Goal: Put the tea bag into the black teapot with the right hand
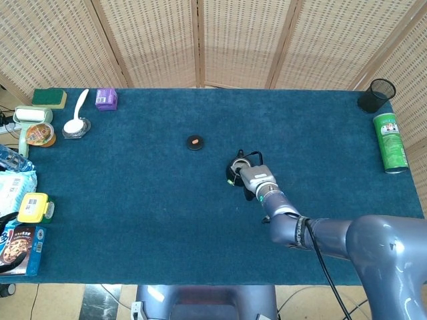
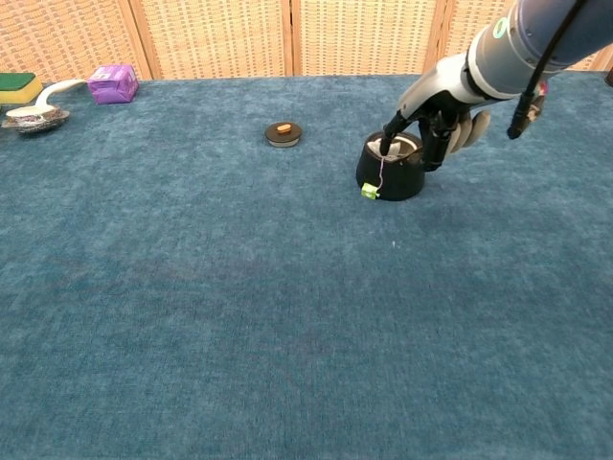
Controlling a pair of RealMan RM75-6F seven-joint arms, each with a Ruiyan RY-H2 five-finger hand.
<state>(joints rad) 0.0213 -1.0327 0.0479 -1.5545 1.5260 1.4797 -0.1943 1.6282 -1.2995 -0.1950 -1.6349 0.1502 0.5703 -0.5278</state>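
The black teapot stands mid-table, right of centre, and shows in the head view as a dark shape partly hidden by my right hand. My right hand hangs over the pot with one fingertip dipped into the opening, pushing down the tea bag, which lies low inside. The string runs down the pot's front wall to the green tag, which rests on the cloth. The teapot's lid lies apart to the left. My left hand's fingers show at the left edge.
A purple box, a sponge and a spoon on a dish sit at the far left. Snack packs line the left edge. A green can and a black mesh cup stand at the far right.
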